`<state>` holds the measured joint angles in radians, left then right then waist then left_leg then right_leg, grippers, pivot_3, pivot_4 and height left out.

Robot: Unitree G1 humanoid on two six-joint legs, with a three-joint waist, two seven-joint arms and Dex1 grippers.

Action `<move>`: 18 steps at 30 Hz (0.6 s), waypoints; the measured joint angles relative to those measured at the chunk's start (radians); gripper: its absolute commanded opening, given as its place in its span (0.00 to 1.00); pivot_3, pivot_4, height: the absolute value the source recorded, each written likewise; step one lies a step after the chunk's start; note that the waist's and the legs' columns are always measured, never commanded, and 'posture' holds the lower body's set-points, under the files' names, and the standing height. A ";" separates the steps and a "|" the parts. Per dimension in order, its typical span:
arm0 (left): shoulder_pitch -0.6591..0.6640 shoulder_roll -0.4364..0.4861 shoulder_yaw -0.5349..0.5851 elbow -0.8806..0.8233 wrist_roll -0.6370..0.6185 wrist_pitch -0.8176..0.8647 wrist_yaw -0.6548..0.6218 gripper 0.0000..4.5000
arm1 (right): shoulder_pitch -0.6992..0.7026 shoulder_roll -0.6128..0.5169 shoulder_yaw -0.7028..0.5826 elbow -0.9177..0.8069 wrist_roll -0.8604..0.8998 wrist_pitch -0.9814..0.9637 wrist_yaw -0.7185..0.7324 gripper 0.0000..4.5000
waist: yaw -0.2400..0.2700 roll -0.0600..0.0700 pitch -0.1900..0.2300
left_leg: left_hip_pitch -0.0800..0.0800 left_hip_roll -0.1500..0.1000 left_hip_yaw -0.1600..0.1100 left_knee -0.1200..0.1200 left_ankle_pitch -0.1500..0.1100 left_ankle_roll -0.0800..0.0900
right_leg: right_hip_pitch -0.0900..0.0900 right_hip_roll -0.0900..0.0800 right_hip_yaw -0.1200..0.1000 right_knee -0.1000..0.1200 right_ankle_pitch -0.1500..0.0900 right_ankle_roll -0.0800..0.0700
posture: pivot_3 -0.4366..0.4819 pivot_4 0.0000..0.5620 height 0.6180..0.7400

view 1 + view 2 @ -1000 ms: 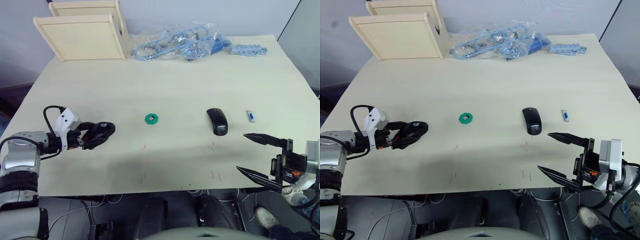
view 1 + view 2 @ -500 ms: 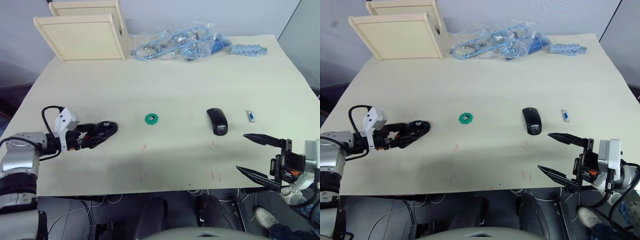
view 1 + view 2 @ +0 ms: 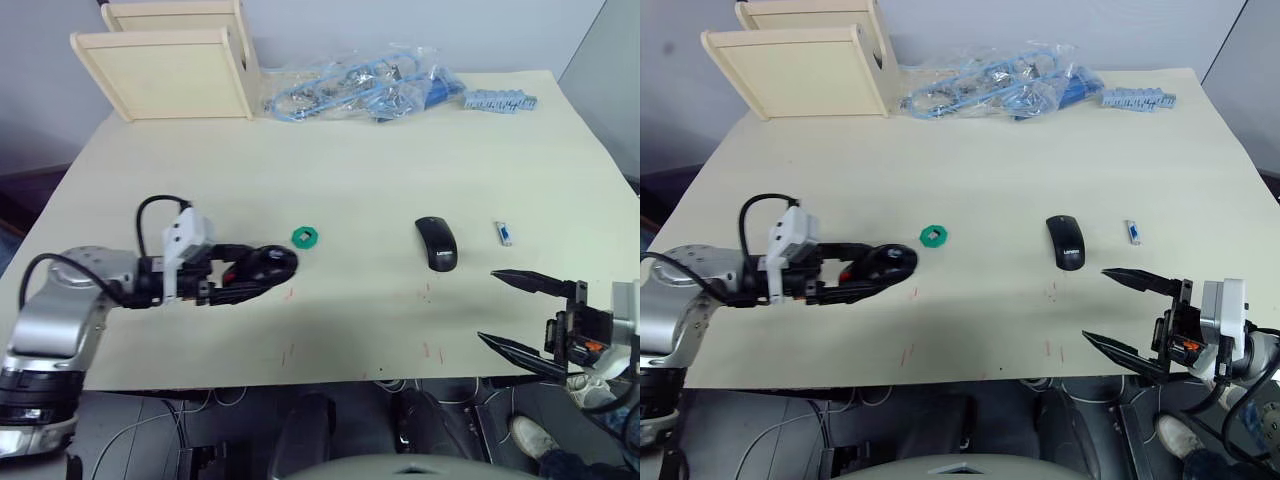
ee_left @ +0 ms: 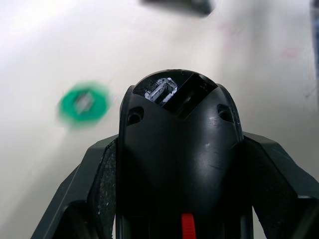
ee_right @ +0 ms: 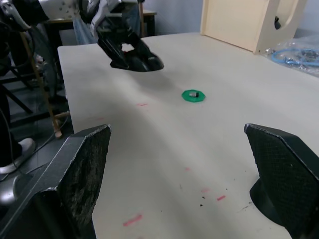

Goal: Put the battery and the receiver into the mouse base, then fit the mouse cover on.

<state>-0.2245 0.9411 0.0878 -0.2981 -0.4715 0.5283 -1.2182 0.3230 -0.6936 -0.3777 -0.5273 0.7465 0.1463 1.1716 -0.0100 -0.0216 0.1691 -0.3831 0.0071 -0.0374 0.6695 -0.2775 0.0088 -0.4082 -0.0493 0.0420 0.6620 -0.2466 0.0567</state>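
My left gripper [image 3: 258, 270] is shut on the mouse base [image 3: 274, 261], a black shell with some red showing, held low over the table just left of a flat green disc [image 3: 304, 237]. In the left wrist view the mouse base [image 4: 178, 149] sits between my fingers [image 4: 94, 186], and a small silvery part shows in its front opening. A small grey piece lies on the green disc [image 5: 193, 95]; I cannot tell which is the receiver. The glossy black mouse cover [image 3: 435, 243] lies right of centre, with the white-and-blue battery [image 3: 502, 233] beside it. My right gripper [image 3: 487, 305] hangs open at the front right edge.
A wooden rack [image 3: 165, 70] stands at the back left. A clear bag of blue cables [image 3: 360, 88] and a blue strip [image 3: 497, 99] lie along the far edge. The table's front edge [image 3: 330, 375] runs close below both grippers.
My left arm has carried the mouse base to the right, from near the table's left edge to just beside the green disc. The right gripper has stayed in place.
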 measured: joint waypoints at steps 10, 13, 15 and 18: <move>-0.119 -0.039 -0.232 -0.185 0.078 0.154 0.148 0.65 | 0.036 -0.043 -0.042 -0.014 0.018 0.020 0.022 1.00 | -0.003 0.000 0.000 | 0.001 0.000 0.000 0.000 0.000 0.000 | 0.000 0.001 0.001 0.000 0.000 0.000 | 0.48 0.27 1.00; -0.134 -0.062 -0.282 -0.198 0.078 0.188 0.158 0.65 | 0.037 -0.071 -0.060 -0.026 0.032 0.040 0.022 1.00 | -0.003 0.000 0.000 | 0.001 0.000 0.000 0.000 0.000 0.000 | 0.000 0.001 0.001 0.000 0.000 0.000 | 0.48 0.27 1.00; -0.137 -0.079 -0.313 -0.198 0.088 0.194 0.170 0.65 | 0.039 -0.080 -0.071 -0.026 0.039 0.051 0.021 1.00 | -0.003 0.000 0.000 | 0.001 0.000 0.000 0.000 0.000 0.000 | 0.000 0.001 0.001 0.000 0.000 0.000 | 0.48 0.27 1.00; -0.153 -0.104 -0.356 -0.190 0.116 0.192 0.181 0.65 | 0.047 -0.087 -0.076 -0.027 0.046 0.066 0.026 1.00 | -0.002 0.000 0.000 | 0.001 0.000 0.000 0.000 0.000 0.000 | 0.000 0.001 0.001 0.000 0.000 0.000 | 0.48 0.27 1.00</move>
<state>-0.3776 0.8367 -0.2677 -0.4879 -0.3558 0.7200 -1.0372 0.3697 -0.7805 -0.4542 -0.5538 0.7920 0.2121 1.1972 -0.0117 -0.0215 0.1694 -0.3826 0.0068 -0.0371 0.6696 -0.2774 0.0089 -0.4081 -0.0481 0.0429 0.6623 -0.2467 0.0566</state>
